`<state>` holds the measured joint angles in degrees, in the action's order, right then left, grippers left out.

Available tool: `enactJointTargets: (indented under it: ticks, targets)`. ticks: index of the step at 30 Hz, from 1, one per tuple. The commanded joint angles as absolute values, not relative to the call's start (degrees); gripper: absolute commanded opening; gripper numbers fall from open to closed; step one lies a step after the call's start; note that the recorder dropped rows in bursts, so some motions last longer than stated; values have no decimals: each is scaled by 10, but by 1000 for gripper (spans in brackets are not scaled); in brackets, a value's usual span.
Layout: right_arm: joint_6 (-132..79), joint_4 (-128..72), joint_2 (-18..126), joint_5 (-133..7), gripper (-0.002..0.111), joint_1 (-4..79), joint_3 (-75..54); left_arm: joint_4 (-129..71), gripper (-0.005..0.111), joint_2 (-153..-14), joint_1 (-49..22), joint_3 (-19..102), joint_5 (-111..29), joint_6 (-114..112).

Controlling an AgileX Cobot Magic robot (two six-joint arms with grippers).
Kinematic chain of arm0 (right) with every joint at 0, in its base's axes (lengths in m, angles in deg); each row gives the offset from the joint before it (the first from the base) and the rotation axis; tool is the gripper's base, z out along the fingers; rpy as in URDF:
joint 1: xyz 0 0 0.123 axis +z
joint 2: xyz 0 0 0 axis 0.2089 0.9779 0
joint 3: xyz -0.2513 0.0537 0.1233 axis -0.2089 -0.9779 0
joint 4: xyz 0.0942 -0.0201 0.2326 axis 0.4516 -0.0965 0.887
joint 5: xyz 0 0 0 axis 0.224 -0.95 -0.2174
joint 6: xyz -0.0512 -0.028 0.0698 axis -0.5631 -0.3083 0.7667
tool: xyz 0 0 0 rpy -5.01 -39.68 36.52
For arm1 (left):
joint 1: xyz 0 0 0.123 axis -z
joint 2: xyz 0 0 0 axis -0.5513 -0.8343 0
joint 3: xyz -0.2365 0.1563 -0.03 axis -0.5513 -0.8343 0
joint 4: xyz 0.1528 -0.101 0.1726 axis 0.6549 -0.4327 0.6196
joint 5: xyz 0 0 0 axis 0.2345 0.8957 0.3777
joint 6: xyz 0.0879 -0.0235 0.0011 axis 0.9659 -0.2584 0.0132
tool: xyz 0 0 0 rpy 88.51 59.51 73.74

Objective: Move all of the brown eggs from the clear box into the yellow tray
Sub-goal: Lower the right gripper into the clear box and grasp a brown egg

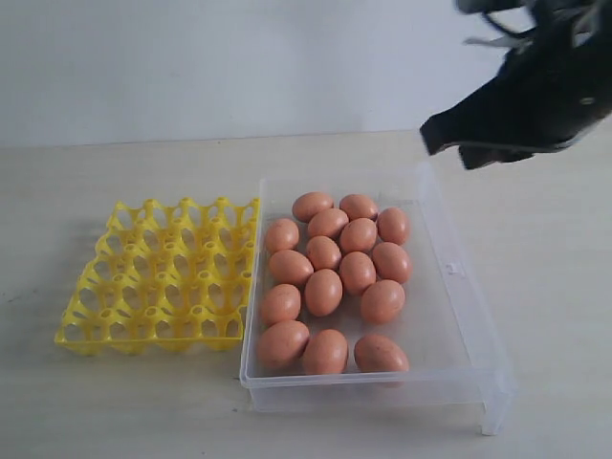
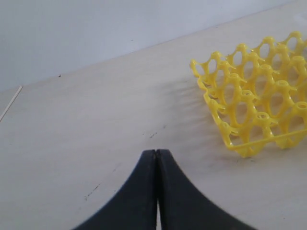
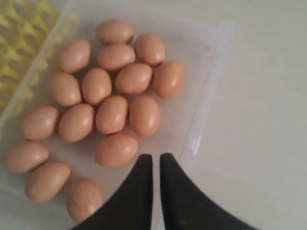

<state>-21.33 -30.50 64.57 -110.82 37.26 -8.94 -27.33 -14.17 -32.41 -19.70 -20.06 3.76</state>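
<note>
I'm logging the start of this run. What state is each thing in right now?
brown eggs: all lying in the box, none in the tray.
clear box: open, no lid on.
yellow tray: cups empty.
left gripper: fingers shut, empty.
right gripper: fingers nearly shut, empty, above the box.

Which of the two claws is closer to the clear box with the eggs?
The right gripper hangs above the clear box, at its far right corner. The left gripper sits over bare table beyond the yellow tray.

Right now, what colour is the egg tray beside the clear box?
Bright yellow all over; the egg tray shows best in the exterior view, left of the clear box.
</note>
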Motion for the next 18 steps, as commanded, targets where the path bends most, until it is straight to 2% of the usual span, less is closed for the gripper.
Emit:
enactJointTargets:
  ticks: [1, 4, 6, 18]
  targets:
    - [-218, -316, 777, -1199, 31, 387, -4, -273, 0, -138, -323, -195, -205, 34]
    - [-215, -316, 849, -1250, 53, 394, 47, -273, 0, -138, -323, -195, -205, 34]
    - [-217, -316, 889, -1263, 61, 394, 72, -273, 0, -138, -323, -195, -205, 34]
    - [-232, -333, 991, -1261, 58, 394, 149, -273, 0, -138, -323, -195, -205, 34]
